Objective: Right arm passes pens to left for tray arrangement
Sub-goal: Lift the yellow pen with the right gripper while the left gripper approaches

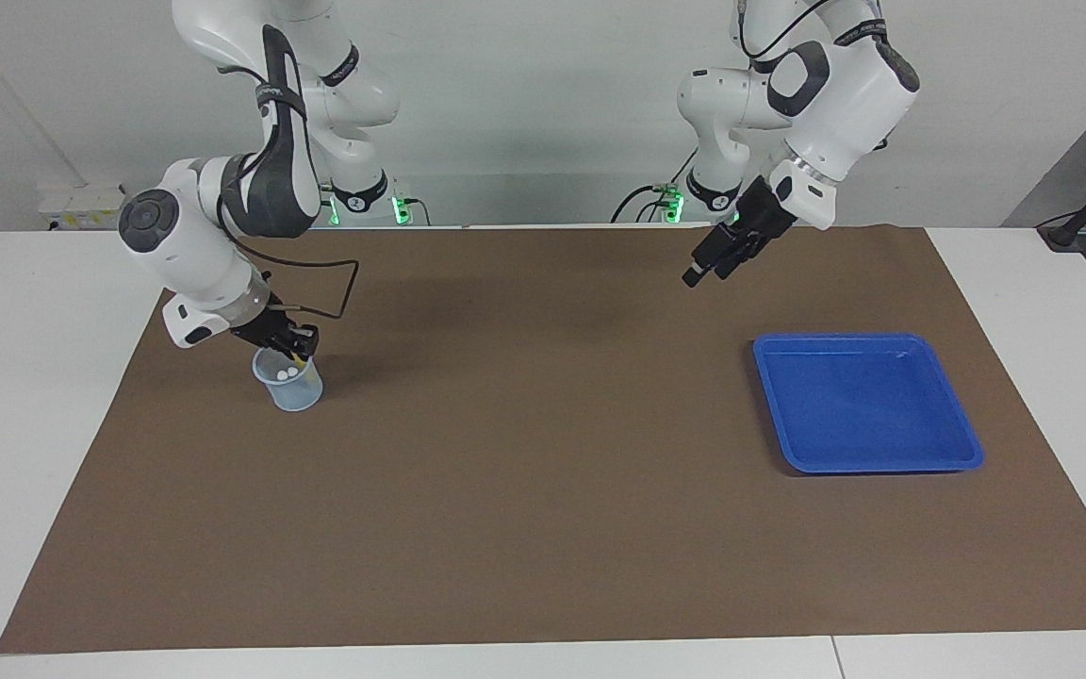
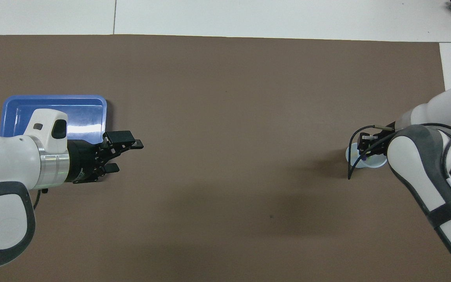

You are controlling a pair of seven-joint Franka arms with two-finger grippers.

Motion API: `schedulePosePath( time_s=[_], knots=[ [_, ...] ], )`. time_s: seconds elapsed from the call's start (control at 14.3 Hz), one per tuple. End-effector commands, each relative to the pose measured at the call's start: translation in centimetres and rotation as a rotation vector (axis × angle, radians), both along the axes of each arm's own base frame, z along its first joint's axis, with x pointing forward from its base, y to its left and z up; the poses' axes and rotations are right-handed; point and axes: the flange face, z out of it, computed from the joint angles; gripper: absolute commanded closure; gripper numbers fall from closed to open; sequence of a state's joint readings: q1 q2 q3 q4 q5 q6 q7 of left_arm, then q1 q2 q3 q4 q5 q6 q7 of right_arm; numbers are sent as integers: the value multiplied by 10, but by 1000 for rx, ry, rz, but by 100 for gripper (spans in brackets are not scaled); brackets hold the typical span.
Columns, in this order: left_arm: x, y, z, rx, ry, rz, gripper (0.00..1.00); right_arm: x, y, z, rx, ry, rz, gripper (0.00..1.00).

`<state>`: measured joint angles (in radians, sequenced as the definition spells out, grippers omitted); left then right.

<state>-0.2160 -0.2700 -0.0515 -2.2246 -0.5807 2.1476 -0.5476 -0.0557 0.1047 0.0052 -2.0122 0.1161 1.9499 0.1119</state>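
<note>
A: Start at the right arm's end. The cup stands on the brown mat and serves as my landmark. The right gripper sits at the cup's rim, tips dipped into its mouth, fingers still closing on a yellow pen — only a sliver of yellow shows between them.

B: The other pens?

A: Two pale ends show inside the cup, just beside the gripper; their colours I cannot tell from here.

B: Moving along from the cup?

A: Bare mat, then the left gripper well apart from the cup, raised over the mat, fingers spread, holding nothing. The blue tray lies farthest from the cup, at the left arm's end, with no pens in it.

B: Step in hand?

A: I judge it the draw-out of the first pen. Best done straight up along the pen's own line — a slanted pull could tip the light cup or drag its neighbours. Clear the rim fully before swinging toward the left gripper, and present the pen with free length for the open fingers.
</note>
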Motion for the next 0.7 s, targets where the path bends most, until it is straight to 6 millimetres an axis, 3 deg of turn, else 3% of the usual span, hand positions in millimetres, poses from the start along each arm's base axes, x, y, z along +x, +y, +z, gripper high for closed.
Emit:
schedulePosePath(
  time_s=[0.0, 0.28, 0.63],
  knots=[
    [-13, -3, -8, -77, 14, 82, 0, -2, -3, 12, 21, 21, 53, 100],
    [-18, -20, -27, -142, 28, 198, 0, 13, 17, 49, -110, 24, 181, 100],
    [-16, -20, -27, -145, 42, 199, 0, 15, 48, 90, -135, 7, 280, 100]
  ],
)
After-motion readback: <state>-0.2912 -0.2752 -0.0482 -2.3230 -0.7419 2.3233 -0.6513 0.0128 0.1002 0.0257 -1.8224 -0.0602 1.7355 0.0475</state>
